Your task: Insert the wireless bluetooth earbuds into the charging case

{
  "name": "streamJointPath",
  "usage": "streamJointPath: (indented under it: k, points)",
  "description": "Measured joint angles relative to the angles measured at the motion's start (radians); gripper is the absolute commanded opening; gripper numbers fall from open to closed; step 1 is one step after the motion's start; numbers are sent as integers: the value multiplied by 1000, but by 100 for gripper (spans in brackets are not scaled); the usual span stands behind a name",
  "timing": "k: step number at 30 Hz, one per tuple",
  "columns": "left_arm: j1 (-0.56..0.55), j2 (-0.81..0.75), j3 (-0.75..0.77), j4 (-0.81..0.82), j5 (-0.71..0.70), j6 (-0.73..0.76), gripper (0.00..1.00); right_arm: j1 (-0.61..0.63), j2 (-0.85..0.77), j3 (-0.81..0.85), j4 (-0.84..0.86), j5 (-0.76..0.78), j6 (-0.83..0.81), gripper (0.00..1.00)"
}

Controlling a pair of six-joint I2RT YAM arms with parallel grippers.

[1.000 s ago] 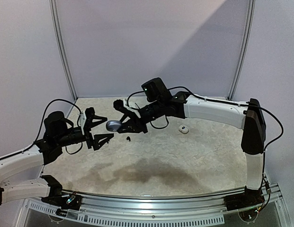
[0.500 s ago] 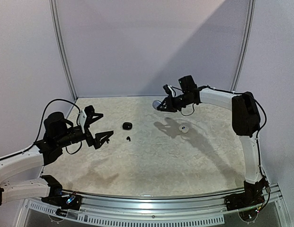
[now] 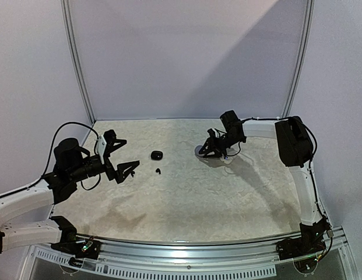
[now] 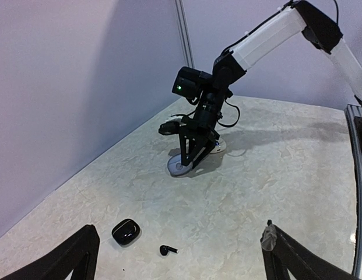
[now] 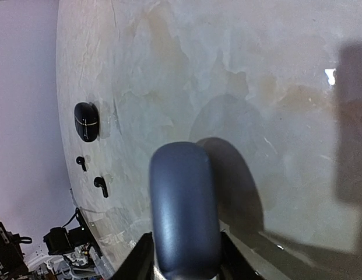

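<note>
Grey case [image 5: 183, 210] lower end cut off, left end effector [image 4: 179, 230] fingers cropped

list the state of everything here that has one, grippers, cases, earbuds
left gripper: open, empty
right gripper: shut on grey charging case
grey charging case: lid closed, held low at the table
black charging case: lid closed, lying free
black earbud: loose, outside any case
second black earbud: loose, outside any case
white charging case: partly hidden, lid unclear
</note>
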Motion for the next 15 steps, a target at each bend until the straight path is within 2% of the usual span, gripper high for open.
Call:
streamJointPath:
  k: [2, 4, 5, 6, 7, 15]
  points:
    - [0, 0, 0, 0, 0, 0, 99, 0, 2, 0, -7, 2, 6, 60]
    - [0, 0, 0, 0, -1, 0, 99, -2, 2, 0, -14, 2, 7, 70]
    - [0, 0, 0, 0, -1, 0, 99, -3, 2, 4, -16, 0, 5, 78]
    - [0, 0, 0, 0, -2, -2, 99, -3, 2, 11, -15, 1, 4, 94]
    - [0, 0, 0, 0, -3, -3, 99, -3, 2, 15, -15, 8, 10, 98]
    - [0, 16, 3, -8, -87, -66, 99, -2, -14, 60, -64, 64, -27, 99]
